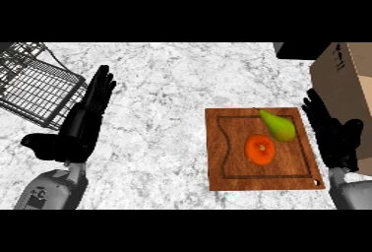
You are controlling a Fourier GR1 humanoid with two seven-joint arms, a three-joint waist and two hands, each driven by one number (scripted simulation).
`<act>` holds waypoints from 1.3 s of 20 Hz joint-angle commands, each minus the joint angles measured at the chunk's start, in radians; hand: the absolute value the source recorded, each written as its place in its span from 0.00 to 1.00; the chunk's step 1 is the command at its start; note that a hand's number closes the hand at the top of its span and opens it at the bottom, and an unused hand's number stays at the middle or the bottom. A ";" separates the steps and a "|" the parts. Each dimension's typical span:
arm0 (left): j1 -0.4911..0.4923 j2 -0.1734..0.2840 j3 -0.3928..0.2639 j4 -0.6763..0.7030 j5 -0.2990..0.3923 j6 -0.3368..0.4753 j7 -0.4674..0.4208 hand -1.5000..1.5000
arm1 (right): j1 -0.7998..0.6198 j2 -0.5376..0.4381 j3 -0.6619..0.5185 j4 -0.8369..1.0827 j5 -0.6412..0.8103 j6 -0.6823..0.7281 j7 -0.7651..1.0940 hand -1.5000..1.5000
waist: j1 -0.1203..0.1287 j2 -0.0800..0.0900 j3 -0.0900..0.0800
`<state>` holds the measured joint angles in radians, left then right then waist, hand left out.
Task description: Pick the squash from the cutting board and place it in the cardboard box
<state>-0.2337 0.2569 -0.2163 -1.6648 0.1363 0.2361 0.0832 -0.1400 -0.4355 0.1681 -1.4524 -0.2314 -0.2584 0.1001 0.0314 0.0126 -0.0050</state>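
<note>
Seemingly smooth, rigid and light, the squash (260,148) on the cutting board (229,172) suits a grasp round its middle by the flat, wide right hand (330,133).

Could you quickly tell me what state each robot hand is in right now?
Left robot hand: open, holding nothing.
Right robot hand: open, holding nothing.

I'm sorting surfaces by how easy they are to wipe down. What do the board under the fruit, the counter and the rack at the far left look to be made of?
The brown rectangular cutting board looks like varnished wood: grain streaks and a routed groove. The white-grey counter looks like polished marble or similar stone, judging by its veined mottling. The dark wire rack appears to be thin metal grid, probably coated.
</note>
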 commanded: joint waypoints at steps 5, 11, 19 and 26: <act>0.016 0.064 -0.060 0.073 -0.060 -0.124 0.006 0.50 | 0.071 0.211 0.198 -0.115 0.262 -0.325 0.123 0.00 | -0.038 -0.015 0.003; 0.026 0.068 -0.081 0.079 -0.038 -0.164 0.010 0.50 | 0.158 -0.063 0.270 0.033 0.678 -0.407 0.066 0.00 | -0.050 -0.015 -0.005; 0.048 0.068 -0.080 0.114 -0.038 -0.187 -0.013 0.50 | 0.195 -0.151 0.383 -0.242 1.137 -0.321 0.456 0.00 | -0.067 -0.026 -0.005; 0.062 0.052 -0.098 0.103 -0.071 -0.166 -0.013 0.50 | 0.227 -0.153 0.489 -0.636 1.162 0.133 0.806 0.00 | -0.056 -0.023 -0.002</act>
<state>-0.1796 0.3145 -0.3057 -1.5665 0.0814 0.0665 0.0811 0.0703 -0.5991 0.5907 -1.9145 0.9024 -0.3231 0.7288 -0.0302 -0.0133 -0.0090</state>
